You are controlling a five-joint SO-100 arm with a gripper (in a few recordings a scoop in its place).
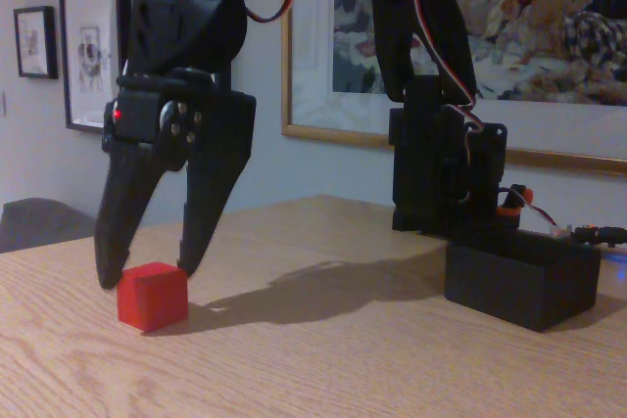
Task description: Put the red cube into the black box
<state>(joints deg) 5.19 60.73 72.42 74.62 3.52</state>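
Wooden table (323, 369): pale oak-grain top carrying everything; its flat bare surface gives the cube a steady seat for a pinch.
Arm: black, reaching in from the upper right of the fixed view, with its base standing behind the box.
Black box (522, 284): open-topped and low, on the table at the right, well apart from the cube; a lift should clear its near wall before release.
Claw (152, 274): fingers spread apart, tips lowered to either side of the cube's top, one at its left edge, one at its right rear; nothing is held.
Red cube (152, 296): resting on the table at the lower left, between and just below the fingertips.
Doing it well: probably sink a little lower so the fingers meet the cube's flat sides, then close squarely to avoid twisting it out.
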